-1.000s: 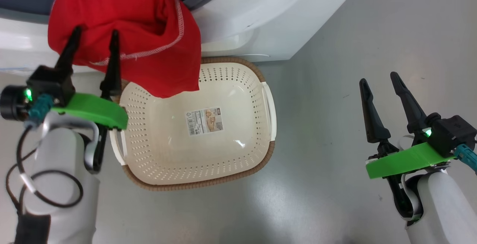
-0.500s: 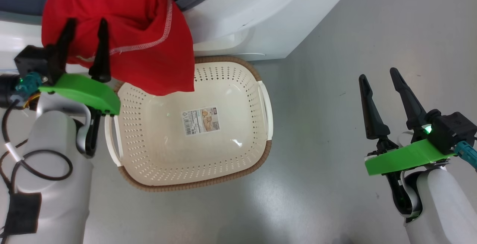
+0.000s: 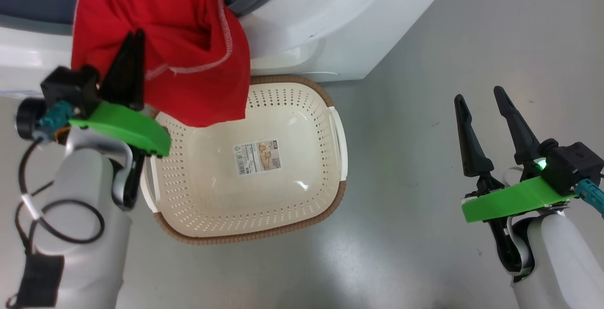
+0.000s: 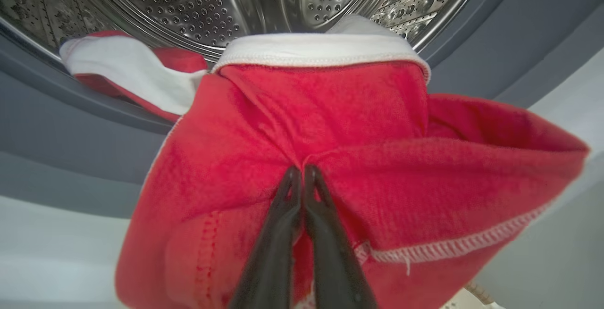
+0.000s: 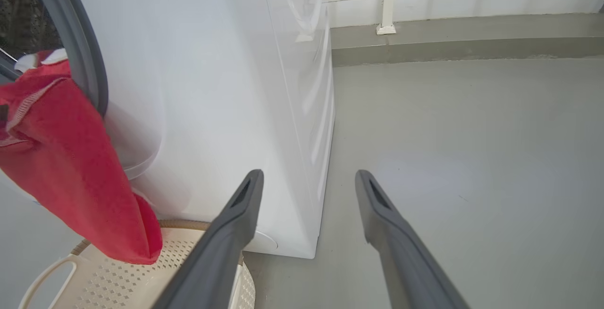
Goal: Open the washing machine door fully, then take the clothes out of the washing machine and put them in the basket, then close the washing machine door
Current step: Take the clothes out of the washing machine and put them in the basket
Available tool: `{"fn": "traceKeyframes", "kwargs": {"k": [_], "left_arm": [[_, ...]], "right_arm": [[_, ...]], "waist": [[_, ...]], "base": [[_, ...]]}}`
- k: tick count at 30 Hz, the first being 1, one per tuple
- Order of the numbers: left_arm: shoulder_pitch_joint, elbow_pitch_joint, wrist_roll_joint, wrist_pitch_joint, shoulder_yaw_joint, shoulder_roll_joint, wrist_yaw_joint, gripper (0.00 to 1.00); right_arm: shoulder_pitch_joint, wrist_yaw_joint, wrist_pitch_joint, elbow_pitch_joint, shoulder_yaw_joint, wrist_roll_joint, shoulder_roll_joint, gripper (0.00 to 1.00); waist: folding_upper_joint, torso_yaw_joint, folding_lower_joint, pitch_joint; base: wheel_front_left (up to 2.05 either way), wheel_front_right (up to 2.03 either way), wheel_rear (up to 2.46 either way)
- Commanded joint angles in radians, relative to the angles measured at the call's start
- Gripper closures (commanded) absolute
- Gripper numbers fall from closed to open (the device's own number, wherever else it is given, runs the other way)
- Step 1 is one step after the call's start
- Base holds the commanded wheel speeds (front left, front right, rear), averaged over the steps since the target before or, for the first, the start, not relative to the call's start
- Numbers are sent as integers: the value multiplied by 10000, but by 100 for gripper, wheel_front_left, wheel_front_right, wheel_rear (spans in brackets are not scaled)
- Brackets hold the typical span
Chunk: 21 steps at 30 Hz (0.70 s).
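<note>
Grey floor [image 3: 448,40], basket [image 3: 212,196] under washing machine [image 3: 330,16]. Left hand [image 4: 302,171] pinches a fold of the clothes [image 4: 330,120], likely soft, light and drapey. Right hand [image 3: 478,96] open.

Bright even light, glare on floor [image 3: 330,262] and basket [image 3: 302,184]; wrist views warp at edges.

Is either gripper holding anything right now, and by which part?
The left gripper pinches the red garment by a fold in its hanging middle. The right gripper is open and empty.
</note>
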Motion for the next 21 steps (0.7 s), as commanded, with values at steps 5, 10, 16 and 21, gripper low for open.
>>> {"fn": "traceKeyframes", "kwargs": {"k": [5,10,16,21], "left_arm": [[1194,-1011,-230,-49,119,55,-55,100],[2081,-1648,-301,-49,-57,-242,-55,100],[2942,-1922,-311,-49,-501,-531,-55,100],[3254,-1620,-341,-49,-802,-653,-55,100]], "right_arm": [[275,60,-63,-181,266,-35,46,0],[334,60,-63,-212,262,-40,16,0],[339,60,-63,-241,230,-49,-10,0],[272,60,-63,-228,267,-40,-6,0]], "waist": [[0,32,0,-187],[0,87,0,-227],[0,128,0,-169],[0,86,0,-77]], "base": [[0,0,0],[0,0,0],[0,0,0],[0,0,0]]}}
